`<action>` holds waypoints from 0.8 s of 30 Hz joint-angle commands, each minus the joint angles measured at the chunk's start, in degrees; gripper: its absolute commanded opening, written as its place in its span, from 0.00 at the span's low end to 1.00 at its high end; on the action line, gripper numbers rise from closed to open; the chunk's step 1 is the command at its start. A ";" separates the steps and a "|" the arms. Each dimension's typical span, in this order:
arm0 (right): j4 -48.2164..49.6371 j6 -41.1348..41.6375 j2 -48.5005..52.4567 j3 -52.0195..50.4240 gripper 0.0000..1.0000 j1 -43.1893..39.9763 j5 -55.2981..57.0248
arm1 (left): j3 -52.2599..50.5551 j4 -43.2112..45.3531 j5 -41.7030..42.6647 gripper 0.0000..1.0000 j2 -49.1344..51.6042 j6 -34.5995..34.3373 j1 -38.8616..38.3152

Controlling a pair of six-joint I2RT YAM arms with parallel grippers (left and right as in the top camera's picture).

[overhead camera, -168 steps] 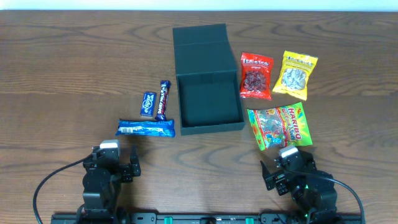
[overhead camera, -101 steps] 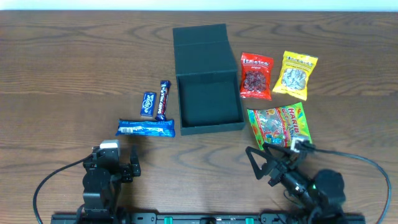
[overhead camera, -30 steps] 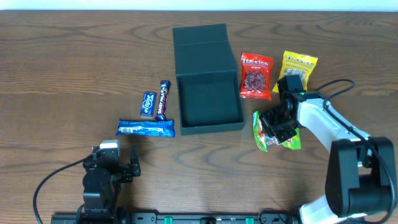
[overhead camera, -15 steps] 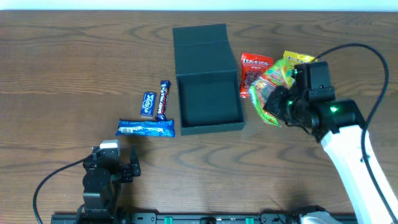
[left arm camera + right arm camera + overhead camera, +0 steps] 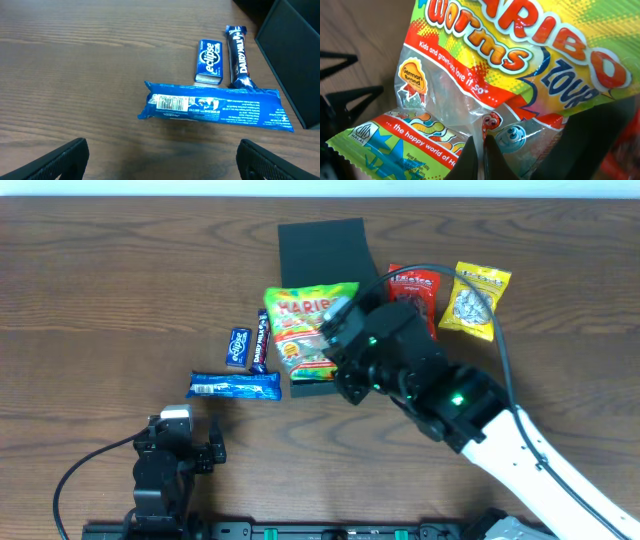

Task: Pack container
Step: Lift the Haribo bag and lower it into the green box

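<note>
Haribo bag (image 5: pixel 305 320) pinched in right fingers (image 5: pixel 464 162), overhead showing it above container (image 5: pixel 320 240); left fingers (image 5: pixel 70 156) spread wide

Haribo bag (image 5: pixel 308 330) and right arm (image 5: pixel 445 398) overhang container (image 5: pixel 320 240); bare wood (image 5: pixel 100 300) left of blue bar (image 5: pixel 235 386).

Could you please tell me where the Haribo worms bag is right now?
The Haribo worms bag is mid-frame in the overhead view, held by the right gripper over the container, just right of the Dairy Milk bar.
</note>
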 commanded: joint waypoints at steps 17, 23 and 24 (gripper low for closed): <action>7.34 5.29 22.05 1.53 0.01 -0.57 18.12 | -0.61 0.15 -0.59 0.95 -0.04 0.63 -0.20; 7.15 9.11 22.49 1.53 0.02 -1.05 16.00 | -0.61 0.15 -0.59 0.95 -0.04 0.61 -0.20; 7.15 9.88 22.49 1.53 0.01 -1.03 15.80 | -0.61 0.15 -0.59 0.95 -0.04 0.61 -0.20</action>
